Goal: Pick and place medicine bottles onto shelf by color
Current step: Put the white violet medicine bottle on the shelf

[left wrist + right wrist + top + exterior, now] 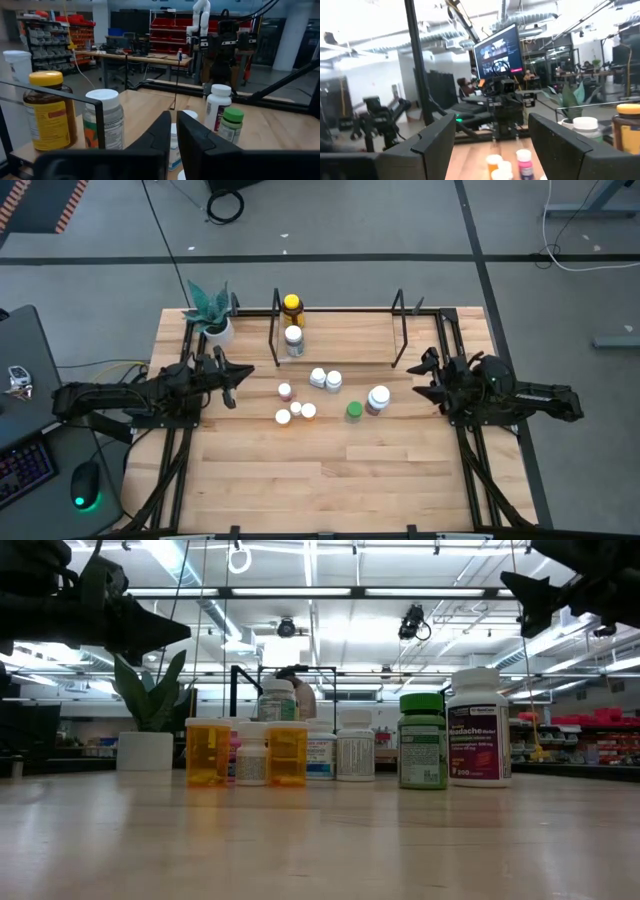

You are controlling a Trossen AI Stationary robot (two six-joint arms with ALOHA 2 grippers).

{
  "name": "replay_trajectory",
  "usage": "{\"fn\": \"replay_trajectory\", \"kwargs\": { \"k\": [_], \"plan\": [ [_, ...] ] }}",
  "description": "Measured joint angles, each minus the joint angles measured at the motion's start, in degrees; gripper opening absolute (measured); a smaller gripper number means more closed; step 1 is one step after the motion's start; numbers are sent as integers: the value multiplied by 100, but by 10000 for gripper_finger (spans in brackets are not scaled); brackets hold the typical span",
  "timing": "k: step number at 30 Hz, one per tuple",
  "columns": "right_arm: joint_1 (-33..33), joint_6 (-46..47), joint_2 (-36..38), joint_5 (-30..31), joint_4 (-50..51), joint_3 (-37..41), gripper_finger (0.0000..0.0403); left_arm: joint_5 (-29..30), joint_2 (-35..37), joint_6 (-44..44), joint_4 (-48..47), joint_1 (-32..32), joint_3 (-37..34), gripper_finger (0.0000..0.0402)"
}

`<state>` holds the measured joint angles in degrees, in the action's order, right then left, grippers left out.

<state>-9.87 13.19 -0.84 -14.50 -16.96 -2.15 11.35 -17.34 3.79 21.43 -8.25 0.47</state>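
Several medicine bottles stand upright in a loose cluster at mid-table: a green one (354,411), a large white one (378,398), two white-capped ones (325,379), a pink one (285,390) and small orange ones (308,411). A yellow-capped amber bottle (291,307) and a white-capped bottle (294,338) stand on the shelf (340,340) at the far edge. My left gripper (235,375) hovers left of the cluster, shut and empty (175,116). My right gripper (425,375) hovers right of it, open and empty (492,125).
A white pot with a green plant (212,315) stands at the shelf's left end. The shelf's black uprights (275,330) rise close to the two shelved bottles. Bare wood lies between the cluster and the near edge (330,480). A keyboard and a mouse (85,480) sit off the table's left.
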Motion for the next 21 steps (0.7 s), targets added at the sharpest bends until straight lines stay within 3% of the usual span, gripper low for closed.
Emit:
{"fn": "replay_trajectory", "kwargs": {
  "k": [5,12,21],
  "plan": [
    [1,207,0,95,-64,1,257,0,0,6,0,0,0,41],
    [2,572,0,892,-19,0,257,-2,0,5,-2,0,0,30],
    [-2,595,-194,1025,157,-297,256,-2,0,2,-2,0,-2,40]
  ]
}}
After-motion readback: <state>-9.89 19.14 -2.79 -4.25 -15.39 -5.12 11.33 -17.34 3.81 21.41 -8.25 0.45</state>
